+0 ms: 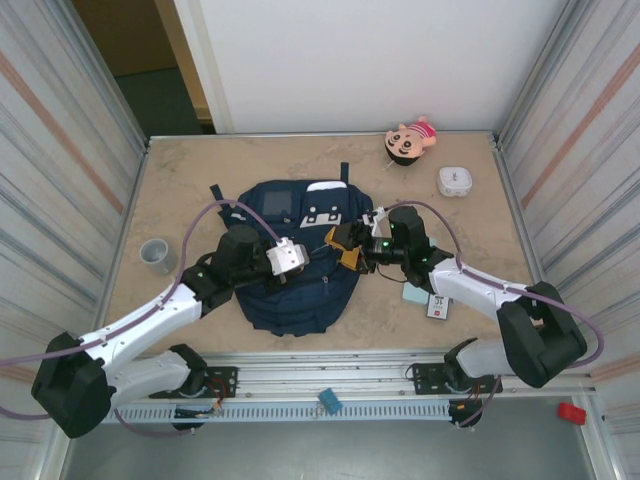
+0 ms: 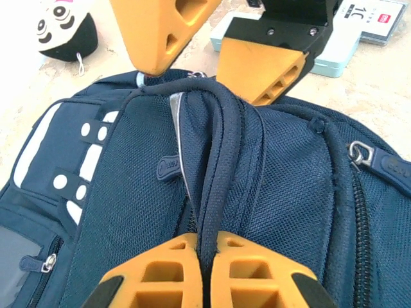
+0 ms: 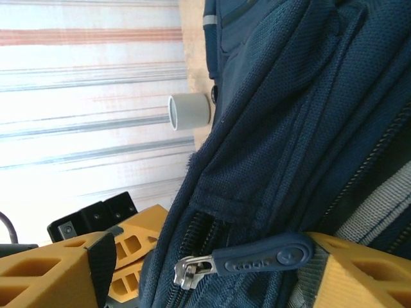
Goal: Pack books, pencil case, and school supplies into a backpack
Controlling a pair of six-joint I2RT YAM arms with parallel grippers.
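The navy backpack lies flat in the middle of the table. My left gripper is shut on the dark fabric edge of its zipped opening, which runs up from between the orange fingers. My right gripper stands open at the bag's top edge. Its fingers straddle the fabric at the opening's edge. A blue zipper pull lies across the fabric between them. The pale teal pencil case and the small white school supplies pack lie right of the bag, partly under my right arm. The books are out of view.
A grey cup stands left of the backpack. A white square box and a small doll sit at the back right. Striped walls close in both sides of the table.
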